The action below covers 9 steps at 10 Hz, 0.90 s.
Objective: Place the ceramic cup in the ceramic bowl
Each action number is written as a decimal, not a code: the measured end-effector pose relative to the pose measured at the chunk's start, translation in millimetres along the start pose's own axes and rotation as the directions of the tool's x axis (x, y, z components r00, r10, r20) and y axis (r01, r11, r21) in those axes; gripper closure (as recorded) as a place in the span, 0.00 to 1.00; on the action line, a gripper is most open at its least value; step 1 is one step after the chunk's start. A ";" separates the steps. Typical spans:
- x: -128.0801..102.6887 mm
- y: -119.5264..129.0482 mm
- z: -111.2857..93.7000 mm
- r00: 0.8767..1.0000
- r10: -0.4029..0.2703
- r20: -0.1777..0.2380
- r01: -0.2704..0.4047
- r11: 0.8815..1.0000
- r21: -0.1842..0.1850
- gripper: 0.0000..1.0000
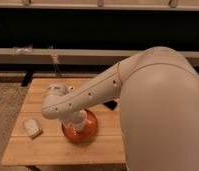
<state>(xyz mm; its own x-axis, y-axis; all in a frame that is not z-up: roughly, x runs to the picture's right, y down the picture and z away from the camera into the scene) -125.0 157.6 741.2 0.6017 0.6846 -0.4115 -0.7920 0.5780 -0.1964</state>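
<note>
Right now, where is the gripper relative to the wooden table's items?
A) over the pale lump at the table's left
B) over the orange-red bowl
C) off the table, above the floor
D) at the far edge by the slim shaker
B: the gripper reaches down at the end of the arm straight over the ceramic bowl, while the pale lump lies apart at the left of the wooden table.
</note>
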 end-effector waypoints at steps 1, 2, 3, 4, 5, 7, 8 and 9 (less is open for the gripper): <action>-1.1 -6.6 -4.6 1.000 0.000 -0.005 0.000 1.000 -0.006 0.20; -3.0 -13.5 -10.9 1.000 0.005 -0.011 -0.005 1.000 -0.017 0.20; -8.6 -29.1 -22.9 1.000 0.021 -0.019 -0.022 0.999 -0.049 0.20; -13.0 -45.4 -32.2 0.999 0.045 -0.029 -0.047 0.996 -0.078 0.20; -17.4 -57.4 -37.8 0.997 0.062 -0.036 -0.066 0.993 -0.101 0.20; -26.8 -85.9 -38.9 0.990 0.116 -0.083 -0.129 0.975 -0.181 0.20; -28.0 -98.2 -36.8 0.984 0.140 -0.113 -0.163 0.959 -0.232 0.20; -28.3 -108.2 -35.7 0.979 0.157 -0.130 -0.187 0.945 -0.267 0.20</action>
